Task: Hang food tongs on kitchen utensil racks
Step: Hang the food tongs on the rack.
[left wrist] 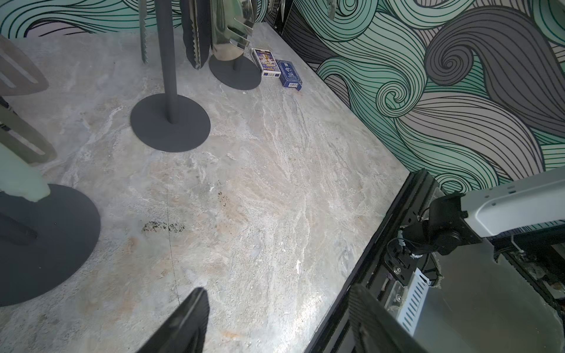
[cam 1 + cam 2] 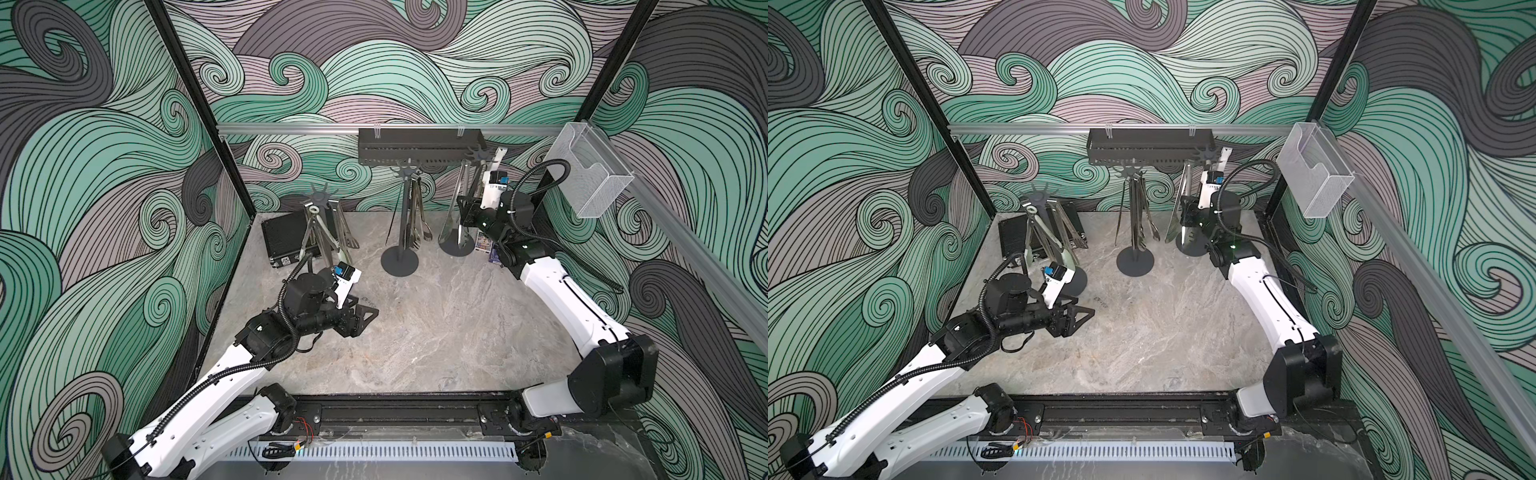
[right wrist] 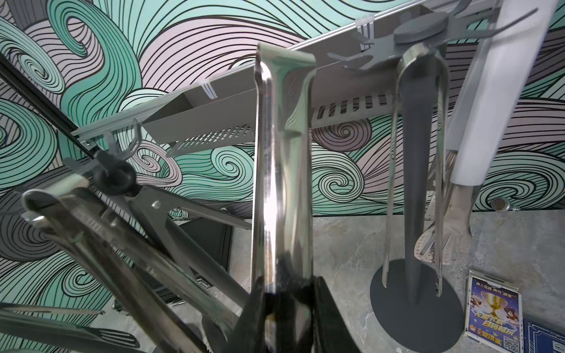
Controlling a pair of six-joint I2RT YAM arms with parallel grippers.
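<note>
Holding steel tongs (image 3: 281, 171) upright, the right tool (image 3: 286, 308) is clamping their middle just beside the right-hand rack (image 3: 412, 183), top not yet hooked on its prongs (image 3: 374, 59). Being smooth, they could be slipping, or swinging into hanging tongs (image 3: 405, 59). The left tool (image 1: 276, 324) is hovering apart, empty.

Slotted shelf (image 2: 419, 146), mesh basket (image 2: 590, 178) — card boxes (image 1: 266, 63)

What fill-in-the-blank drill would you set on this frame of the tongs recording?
1. The right pincer grips the steel tongs with its jaws ____.
2. The left pincer stands open, holding ____.
3. ____ utensil racks stand on the table.
4. Two card boxes lie beside the rack nearest the ____ arm.
Missing: shut; nothing; three; right.
</note>
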